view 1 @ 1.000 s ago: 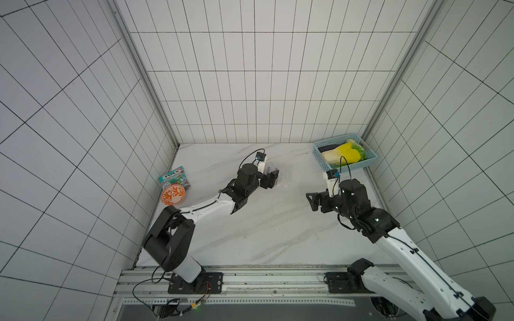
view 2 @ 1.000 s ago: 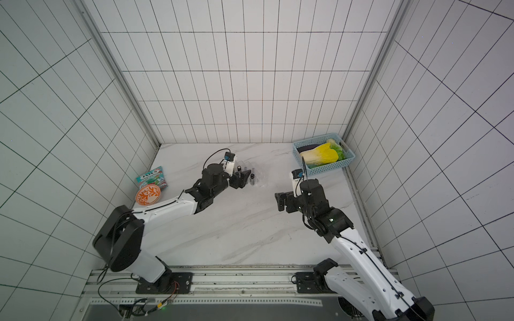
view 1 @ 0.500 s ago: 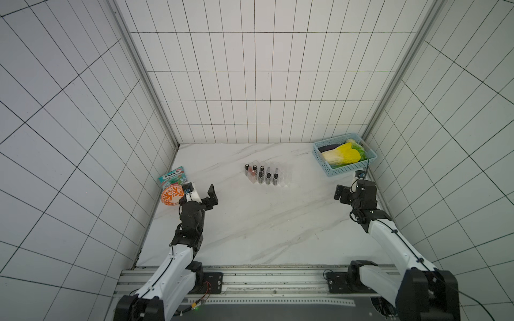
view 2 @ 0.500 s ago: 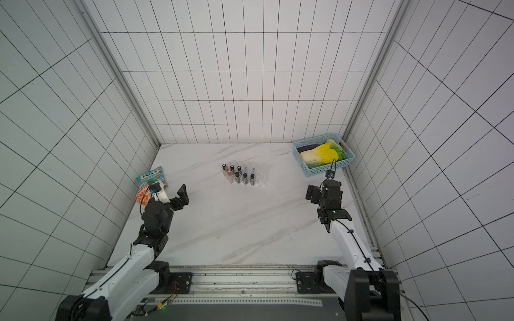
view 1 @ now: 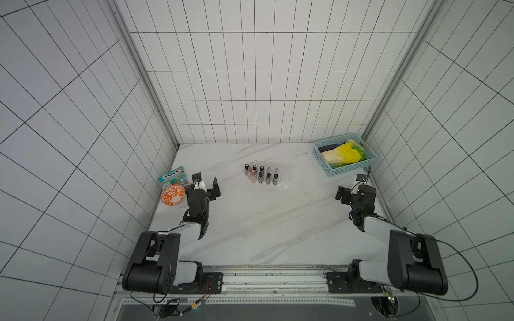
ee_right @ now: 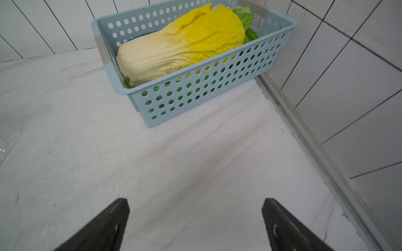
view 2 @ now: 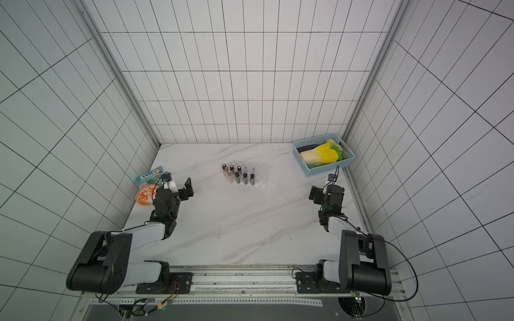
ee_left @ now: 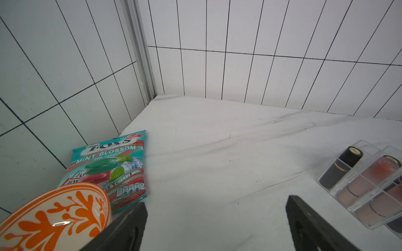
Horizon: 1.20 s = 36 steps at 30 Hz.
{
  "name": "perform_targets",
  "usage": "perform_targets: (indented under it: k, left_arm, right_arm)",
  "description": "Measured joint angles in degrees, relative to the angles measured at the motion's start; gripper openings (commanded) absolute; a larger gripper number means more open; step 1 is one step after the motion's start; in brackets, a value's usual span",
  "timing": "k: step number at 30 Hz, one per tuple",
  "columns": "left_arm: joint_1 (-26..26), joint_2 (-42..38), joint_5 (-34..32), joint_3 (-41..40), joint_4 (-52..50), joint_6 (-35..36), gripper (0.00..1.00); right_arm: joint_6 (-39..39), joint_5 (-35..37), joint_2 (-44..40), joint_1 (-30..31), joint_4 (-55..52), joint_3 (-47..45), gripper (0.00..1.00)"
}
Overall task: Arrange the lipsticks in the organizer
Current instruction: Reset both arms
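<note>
We are seeing the lipsticks (view 1: 261, 176) standing in the organizer (view 1: 283, 180), seemingly none lying loose; the left gripper (ee_left: 216, 206) and right gripper (ee_right: 195, 203) are hovering well away, jaws wide, empty

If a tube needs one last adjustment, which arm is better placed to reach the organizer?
Left, probably. The left pincer sits open nearer the organizer, whose lipsticks show in its wrist view; the right pincer faces the basket.

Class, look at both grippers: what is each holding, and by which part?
Nothing is held. The left gripper and the right gripper are open and empty.
</note>
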Motion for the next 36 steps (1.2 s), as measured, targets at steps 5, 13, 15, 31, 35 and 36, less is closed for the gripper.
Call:
perform_targets:
  k: [5,13,15,31,35,36]
  left_arm:
    - [-0.33,2.95,1.03,0.42,3.74,1.9,0.99]
    - [1.29,13.0,1.44,-0.74,10.62,2.21,0.98]
    - [1.27,12.59,1.66,-0.26,10.32,2.19,0.98]
    - [6.36,12.5,6.27,5.6,3.72,-0.44,0.98]
    - [6.34,12.5,7.39,5.6,2.43,-0.94,0.98]
    - [6.32,12.5,7.52,5.6,2.25,-1.01,0.98]
  right_arm:
    - [-0.55,1.86,-0.87,-0.02,3.39,-0.96,0.99]
    - [-0.74,-0.79,-1.77,-0.07,4.85,-2.1,0.99]
    - [-0.92,-0.48,-1.73,-0.07,5.25,-2.1,0.99]
    - [-2.32,4.24,11.96,2.89,16.09,-1.18,0.99]
    - [-1.97,4.63,11.98,2.89,16.31,-1.18,0.99]
    - [-1.92,4.66,11.98,2.82,16.31,-1.18,0.99]
